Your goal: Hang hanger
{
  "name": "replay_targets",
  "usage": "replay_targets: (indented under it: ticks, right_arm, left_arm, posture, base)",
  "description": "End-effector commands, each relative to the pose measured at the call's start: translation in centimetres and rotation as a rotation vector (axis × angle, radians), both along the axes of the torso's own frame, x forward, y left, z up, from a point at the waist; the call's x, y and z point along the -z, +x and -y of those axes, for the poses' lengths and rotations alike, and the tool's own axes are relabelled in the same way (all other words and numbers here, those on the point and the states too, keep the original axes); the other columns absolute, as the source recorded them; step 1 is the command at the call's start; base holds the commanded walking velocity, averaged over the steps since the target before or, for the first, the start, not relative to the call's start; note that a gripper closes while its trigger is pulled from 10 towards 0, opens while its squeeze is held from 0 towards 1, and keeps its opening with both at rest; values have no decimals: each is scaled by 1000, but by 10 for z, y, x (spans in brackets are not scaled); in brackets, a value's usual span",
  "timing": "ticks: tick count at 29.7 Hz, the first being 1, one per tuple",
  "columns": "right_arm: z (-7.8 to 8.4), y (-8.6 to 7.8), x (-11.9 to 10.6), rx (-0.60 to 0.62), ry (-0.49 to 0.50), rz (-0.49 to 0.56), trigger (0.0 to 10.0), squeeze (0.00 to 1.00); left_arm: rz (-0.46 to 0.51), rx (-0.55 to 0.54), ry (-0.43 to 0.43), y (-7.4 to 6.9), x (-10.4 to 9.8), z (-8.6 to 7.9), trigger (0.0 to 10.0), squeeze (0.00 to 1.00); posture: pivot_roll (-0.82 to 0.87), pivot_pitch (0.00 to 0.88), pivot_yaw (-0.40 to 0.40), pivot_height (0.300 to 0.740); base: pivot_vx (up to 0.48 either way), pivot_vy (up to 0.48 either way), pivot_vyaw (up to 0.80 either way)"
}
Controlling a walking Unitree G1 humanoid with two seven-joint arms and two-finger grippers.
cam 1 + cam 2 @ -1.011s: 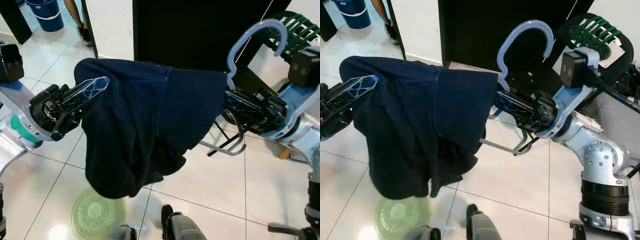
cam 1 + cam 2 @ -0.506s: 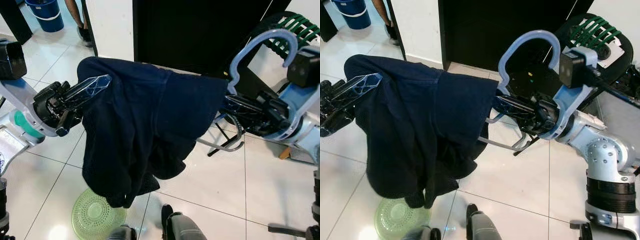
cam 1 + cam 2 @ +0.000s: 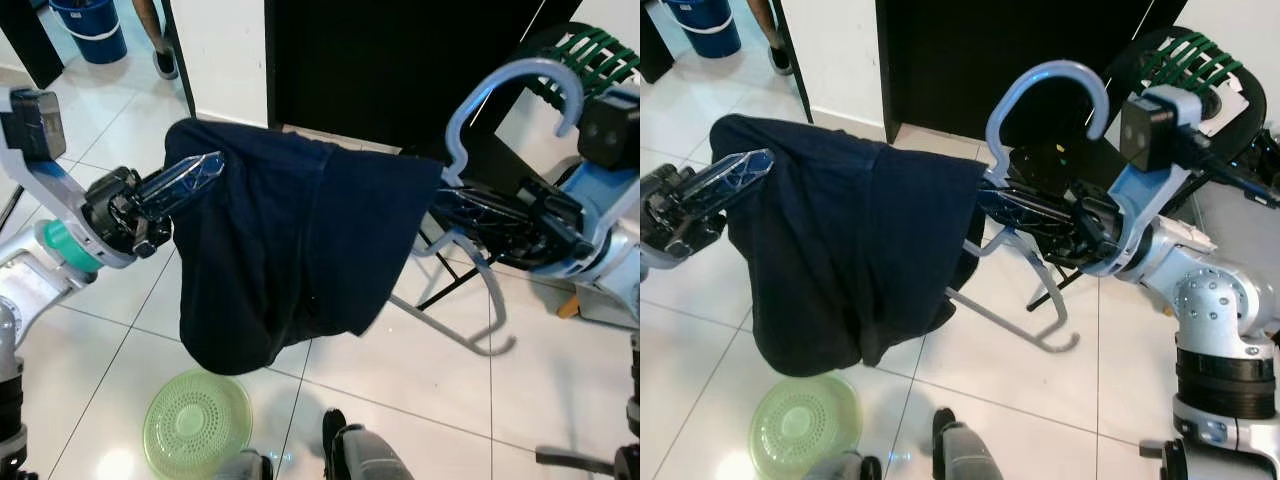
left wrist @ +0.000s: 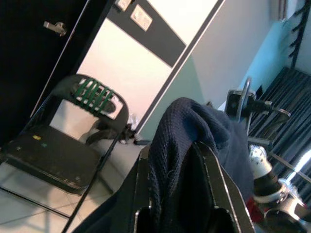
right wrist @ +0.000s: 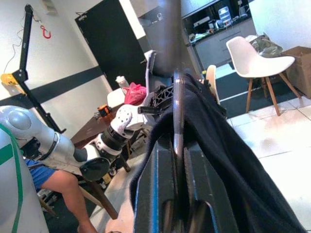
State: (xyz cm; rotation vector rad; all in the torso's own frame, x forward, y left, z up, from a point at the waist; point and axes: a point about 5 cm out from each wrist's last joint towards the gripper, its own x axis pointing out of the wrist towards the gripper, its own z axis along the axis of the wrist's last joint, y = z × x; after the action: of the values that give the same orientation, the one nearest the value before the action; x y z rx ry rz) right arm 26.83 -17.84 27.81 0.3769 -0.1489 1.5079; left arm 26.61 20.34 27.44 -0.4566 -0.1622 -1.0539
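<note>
Lifted higher, garment point(image 3: 290, 240) hides hanger point(image 3: 480, 110) shoulders, both pincer tips.

Navy garment point(image 3: 290, 240) on a pale blue hanger point(image 3: 500, 95); perforated light green basket lid point(image 3: 197, 425); glossy white floor tiles point(image 3: 400, 370).

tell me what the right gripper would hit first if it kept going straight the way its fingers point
The right gripper points toward the robot's left, shut on the blue hanger. Straight on it would likely push into the dark garment draped there, then probably the left gripper.
</note>
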Motion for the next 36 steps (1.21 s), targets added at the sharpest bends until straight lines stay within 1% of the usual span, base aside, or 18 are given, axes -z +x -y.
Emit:
replay_targets:
  ticks: [1,2,5,6,7,9,16,18,24,25,26,27,29,30,32,33,34,36]
  right_arm:
    - [1,-2,-3,-16,5,25,0,0]
    - [1,-2,-3,-12,4,25,0,0]
    - [2,-1,-3,-3,9,23,0,0]
    - [2,0,-3,-1,9,22,0,0]
    - [2,0,-3,-1,9,22,0,0]
    - [2,1,-2,2,5,24,0,0]
    - [3,4,-1,19,-1,22,0,0]
    - [2,5,0,28,-11,25,0,0]
    - [0,7,2,58,-60,56,0,0]
    - [-3,9,3,84,-90,83,0,0]
    - [-3,9,3,84,-90,83,0,0]
    - [-6,11,3,116,-114,108,0,0]
    - [-6,11,3,116,-114,108,0,0]
    - [-9,14,4,140,-141,131,0,0]
    - [-20,16,7,161,-215,193,0,0]
    - [-25,15,7,149,-230,215,0,0]
    - [-25,15,7,149,-230,215,0,0]
    - [-32,12,6,113,-255,249,0,0]
  left_arm:
    - [14,-41,32,-4,-2,-10,10000,910]
    - [17,-50,39,-5,-2,-13,10000,0]
    - [22,-72,25,-6,-6,-21,10000,0]
    - [23,-106,32,-7,-7,-27,10000,0]
    - [23,-106,32,-7,-7,-27,10000,0]
    - [23,-170,63,-10,-6,-36,10000,0]
    - [43,-207,100,-15,-8,-44,10000,0]
    - [49,-237,152,-14,-8,-48,10000,0]
    - [92,-301,237,-12,-14,-62,10000,0]
    - [144,-335,329,-11,-20,-66,10000,0]
    - [144,-335,329,-11,-20,-66,10000,0]
    - [184,-359,416,-11,-25,-69,10000,0]
    - [184,-359,416,-11,-25,-69,10000,0]
    - [233,-369,522,-11,-30,-70,10000,0]
    - [317,-274,684,-14,-36,-56,10000,0]
    - [342,-208,729,-16,-36,-46,10000,0]
    - [342,-208,729,-16,-36,-46,10000,0]
    - [361,-97,776,-17,-34,-31,10000,0]
  posture:
    - [-33,126,15,740]
    - [-33,126,15,740]
    - [-31,127,13,740]
    - [-28,129,13,740]
    - [-28,129,13,740]
    - [-25,130,12,740]
    - [-14,130,9,740]
    - [-15,130,12,740]
    - [-12,129,13,740]
    - [-8,130,14,740]
    - [-8,130,14,740]
    - [-6,129,16,740]
    - [-6,129,16,740]
    - [0,130,17,740]
    - [7,131,14,740]
    - [10,131,14,740]
    - [10,131,14,740]
    - [13,132,19,740]
  base:
    - [0,0,0]
    - [0,0,0]
    - [0,0,0]
    - [0,0,0]
    - [0,0,0]
    - [0,0,0]
    - [0,0,0]
    - [0,0,0]
    - [0,0,0]
    - [0,0,0]
    - [0,0,0]
    - [0,0,0]
    - [0,0,0]
    - [0,0,0]
    - [0,0,0]
    - [0,0,0]
    - [0,0,0]
    - [0,0,0]
